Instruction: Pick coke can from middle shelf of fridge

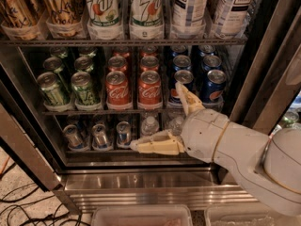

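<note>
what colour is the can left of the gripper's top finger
The coke can is red with white script, camera view; the open gripper is beside it.

gripper [155, 115] spread wide at frame centre; front coke can [149, 87] clear ahead, hemmed by neighbour can [117, 88] left, pepsi can [183, 76] right.

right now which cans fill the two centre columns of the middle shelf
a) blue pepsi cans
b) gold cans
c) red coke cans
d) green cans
c: the red coke cans stand in the two centre columns of the middle shelf, with green cans to their left and blue Pepsi cans to their right. The gripper hangs in front of the fridge, jaws open, holding nothing.
</note>
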Controlling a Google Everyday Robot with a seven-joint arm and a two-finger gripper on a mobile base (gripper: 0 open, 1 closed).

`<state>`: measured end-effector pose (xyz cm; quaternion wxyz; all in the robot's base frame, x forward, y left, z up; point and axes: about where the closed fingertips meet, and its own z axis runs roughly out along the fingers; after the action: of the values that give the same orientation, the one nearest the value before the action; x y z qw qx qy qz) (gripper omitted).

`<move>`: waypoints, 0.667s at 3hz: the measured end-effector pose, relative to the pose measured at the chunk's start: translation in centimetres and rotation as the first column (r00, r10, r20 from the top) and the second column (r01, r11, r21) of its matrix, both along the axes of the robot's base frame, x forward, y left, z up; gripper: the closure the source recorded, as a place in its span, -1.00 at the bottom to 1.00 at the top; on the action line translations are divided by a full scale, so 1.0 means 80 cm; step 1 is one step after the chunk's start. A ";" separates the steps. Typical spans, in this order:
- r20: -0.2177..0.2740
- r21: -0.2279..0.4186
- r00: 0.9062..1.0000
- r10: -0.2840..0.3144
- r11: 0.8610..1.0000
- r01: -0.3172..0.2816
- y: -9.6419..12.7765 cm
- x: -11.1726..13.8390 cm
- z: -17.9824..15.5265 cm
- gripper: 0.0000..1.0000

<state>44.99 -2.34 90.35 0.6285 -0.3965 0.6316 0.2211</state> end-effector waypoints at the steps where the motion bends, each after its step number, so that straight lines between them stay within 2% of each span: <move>1: 0.085 0.033 0.996 0.006 0.999 -0.009 -0.002 0.021 -0.018 -1.00; 2: 0.139 0.083 0.990 -0.029 0.996 0.017 -0.004 0.034 -0.042 -1.00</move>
<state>47.71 -2.67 86.97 0.6895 -0.3776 0.5809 0.2111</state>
